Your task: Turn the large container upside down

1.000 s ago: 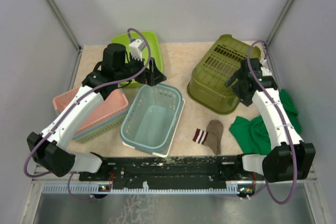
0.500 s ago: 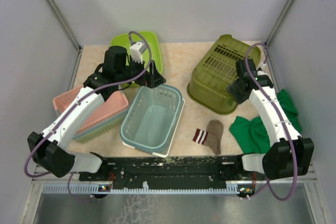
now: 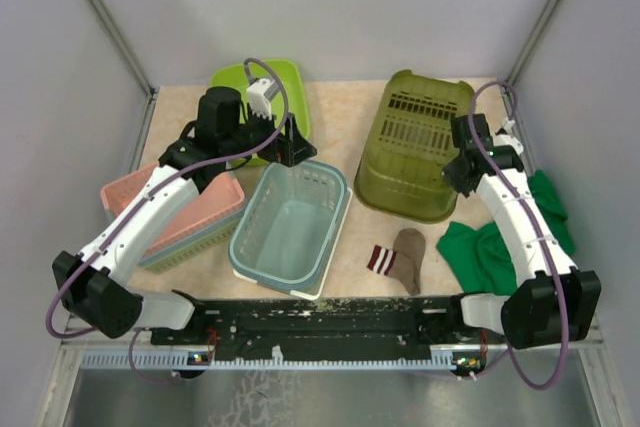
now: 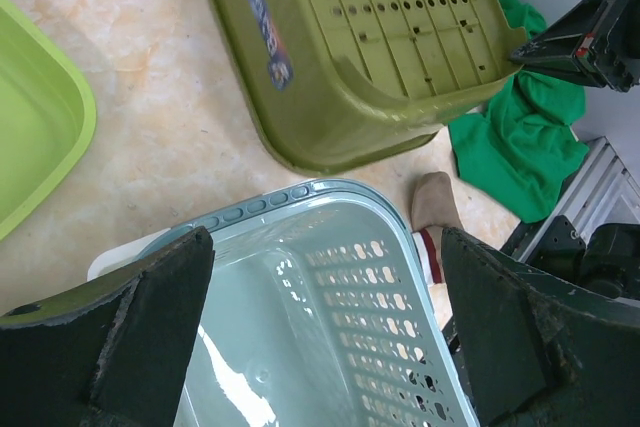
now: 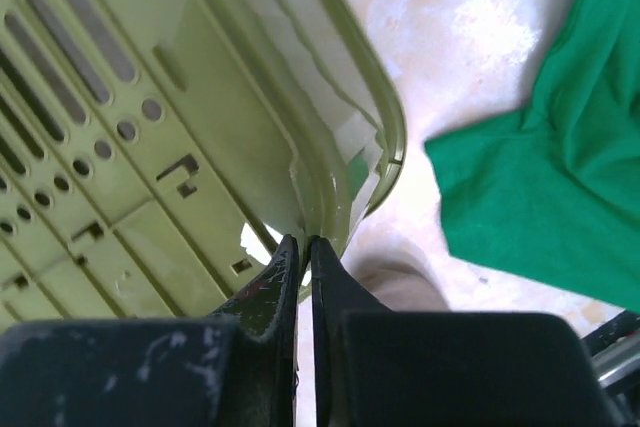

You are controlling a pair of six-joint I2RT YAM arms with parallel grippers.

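Note:
The large container [image 3: 415,142] is an olive-green slotted basket at the back right, tipped so a slotted face points up and its rim faces the table. My right gripper [image 3: 462,169] is shut on the rim at its right corner; the right wrist view shows the fingertips [image 5: 303,240] pinched on the thin olive rim of the container [image 5: 130,117]. My left gripper [image 3: 290,142] hangs open over the far edge of the teal basket [image 3: 340,209], holding nothing. The left wrist view has the container [image 4: 370,47] lying beyond the gripper [image 4: 325,247].
A lime-green tub [image 3: 262,82] sits at the back left. Stacked pink and pale baskets [image 3: 180,217] lie left of the teal basket [image 4: 290,195]. A brown sock [image 3: 400,252] and a green cloth [image 3: 490,247] lie near the right arm's base.
My right gripper has shut on the container's rim and shifted slightly. The container has turned so its far end points more to the left. The left arm has stayed still.

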